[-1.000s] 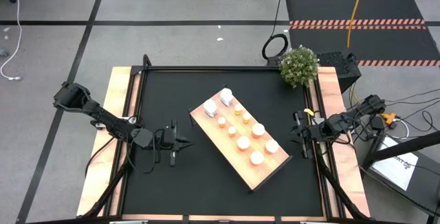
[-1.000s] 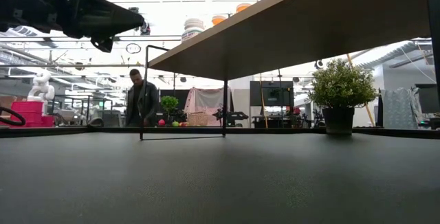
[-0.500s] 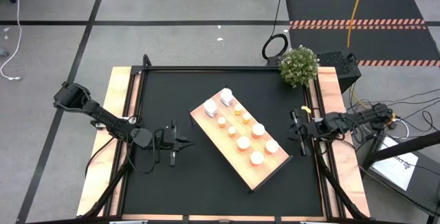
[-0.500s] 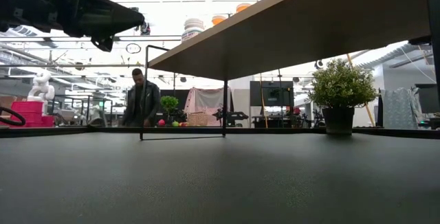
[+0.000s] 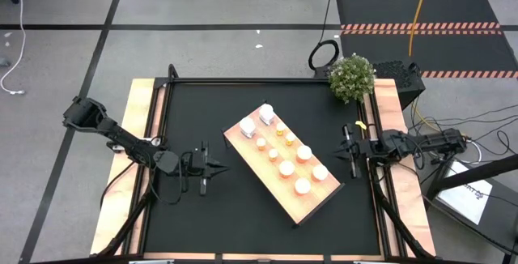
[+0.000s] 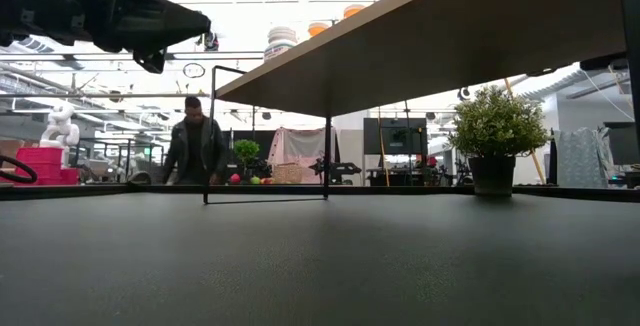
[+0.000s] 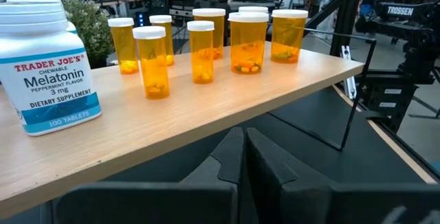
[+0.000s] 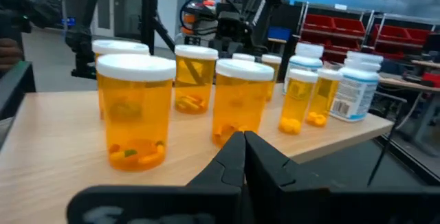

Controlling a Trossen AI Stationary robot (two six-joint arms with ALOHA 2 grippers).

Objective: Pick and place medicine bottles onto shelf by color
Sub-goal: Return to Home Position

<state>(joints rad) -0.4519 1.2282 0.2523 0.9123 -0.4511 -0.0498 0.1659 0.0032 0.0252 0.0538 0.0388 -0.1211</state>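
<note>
Seen from above, the shelf (image 5: 314,206) lay slantwise in the middle of the tabletop (image 5: 186,118). Its medicine bottles (image 5: 286,168) stood in rows by kind, the white ones gathered at one end, so sorting looked finished. The left hand (image 5: 217,168) hung just beside the shelf's left corner and the right hand (image 5: 347,151) near its right corner, each with bare mat behind for drawing away. At tabletop level the shelf stood raised on a thin black frame, with open room beneath it and a person (image 6: 193,149) beyond. The left wrist camera showed its hand pressed together and empty, facing a Trader Joe's melatonin bottle (image 7: 45,66) near the shelf's edge. The right wrist camera showed its hand likewise together and empty, before large amber bottles (image 8: 134,107).
</note>
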